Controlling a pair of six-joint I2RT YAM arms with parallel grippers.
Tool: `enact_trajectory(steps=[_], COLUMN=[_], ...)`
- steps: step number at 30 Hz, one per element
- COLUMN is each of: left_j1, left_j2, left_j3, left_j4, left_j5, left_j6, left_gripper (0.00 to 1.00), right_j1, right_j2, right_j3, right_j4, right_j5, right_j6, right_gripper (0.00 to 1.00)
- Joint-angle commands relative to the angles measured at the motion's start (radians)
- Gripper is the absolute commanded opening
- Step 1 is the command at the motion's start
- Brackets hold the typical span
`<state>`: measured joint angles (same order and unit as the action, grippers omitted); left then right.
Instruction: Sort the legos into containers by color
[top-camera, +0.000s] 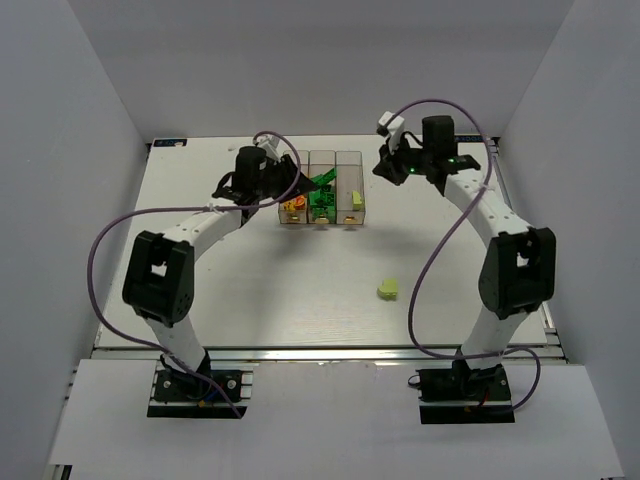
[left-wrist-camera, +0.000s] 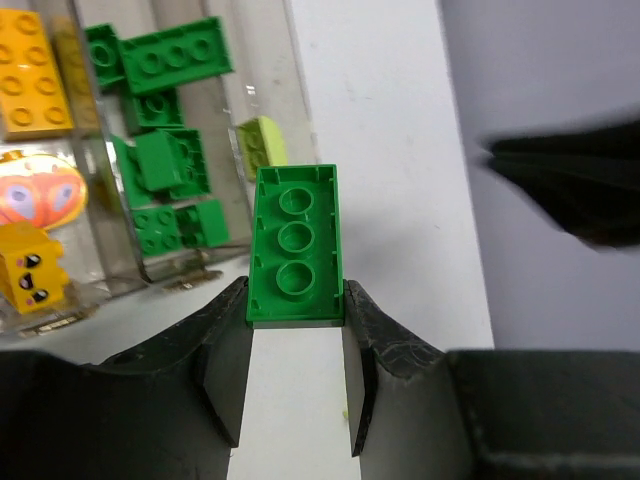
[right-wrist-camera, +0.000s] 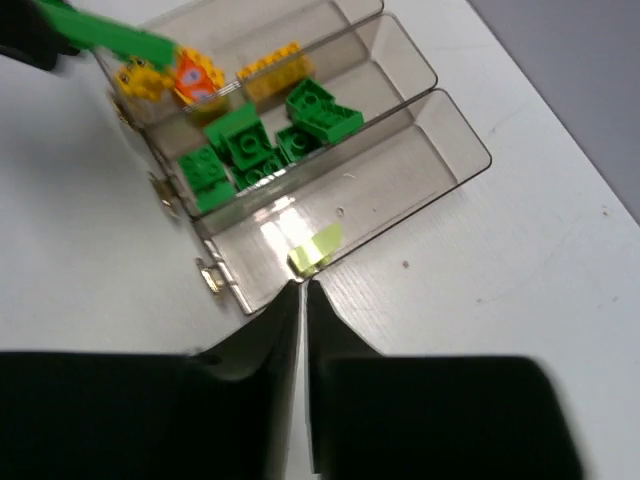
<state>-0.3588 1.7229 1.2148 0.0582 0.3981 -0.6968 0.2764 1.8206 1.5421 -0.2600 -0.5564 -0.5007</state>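
Note:
Three joined clear containers (top-camera: 322, 160) stand at the back middle of the table. The left one (right-wrist-camera: 252, 35) holds orange bricks (left-wrist-camera: 30, 70), the middle one (right-wrist-camera: 390, 62) several green bricks (right-wrist-camera: 245, 145), the right one (right-wrist-camera: 440, 140) one pale yellow-green brick (right-wrist-camera: 315, 247). My left gripper (left-wrist-camera: 296, 310) is shut on a green three-stud brick (left-wrist-camera: 296, 240), held above the containers (top-camera: 322, 181). My right gripper (right-wrist-camera: 303, 288) (top-camera: 385, 170) is shut and empty, raised to the right of the containers. A pale yellow-green brick (top-camera: 387, 289) lies alone on the table.
A white table (top-camera: 300, 290) sits inside white walls. Purple cables (top-camera: 440, 250) loop from both arms. An orange figure piece with a face (left-wrist-camera: 30, 270) lies in the left container.

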Motion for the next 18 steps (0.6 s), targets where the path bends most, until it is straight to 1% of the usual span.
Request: enact_trajectory(steps=[1, 3, 4, 6, 9, 12, 15, 16, 18], left_j1=[-0.014, -0.019, -0.020, -0.029, -0.045, -0.057, -0.066, -0.068, -0.071], left_j2=[0.056, 0.112, 0.128, 0.180, 0.249, 0.299, 0.326, 0.330, 0.336], left_j3=[0.101, 0.161, 0.182, 0.256, 0.357, 0.419, 0.445, 0.446, 0.445], left_j4=[-0.127, -0.156, -0.170, -0.196, -0.242, -0.274, -0.300, -0.301, -0.294], left_j5=[-0.114, -0.142, -0.172, -0.188, -0.217, -0.232, -0.258, -0.265, -0.277], left_j6=[-0.013, -0.018, -0.018, -0.012, 0.005, 0.011, 0.010, 0.007, -0.004], left_gripper=[0.20, 0.20, 0.20, 0.20, 0.24, 0.28, 0.37, 0.43, 0.46], right_j1=[-0.014, -0.019, -0.020, -0.023, -0.031, -0.042, -0.051, -0.055, -0.059], right_j2=[-0.108, -0.153, -0.165, -0.194, -0.222, -0.239, -0.251, -0.253, -0.261], right_j3=[-0.048, -0.104, -0.121, -0.149, -0.194, -0.217, -0.237, -0.241, -0.250], right_j4=[0.001, 0.027, 0.033, 0.042, 0.056, 0.062, 0.071, 0.071, 0.076], right_j5=[-0.131, -0.131, -0.131, -0.134, -0.138, -0.145, -0.154, -0.157, -0.160], right_j6=[0.024, 0.043, 0.051, 0.062, 0.074, 0.080, 0.093, 0.099, 0.103], right_gripper=[0.05, 0.04, 0.04, 0.04, 0.06, 0.07, 0.08, 0.08, 0.08])
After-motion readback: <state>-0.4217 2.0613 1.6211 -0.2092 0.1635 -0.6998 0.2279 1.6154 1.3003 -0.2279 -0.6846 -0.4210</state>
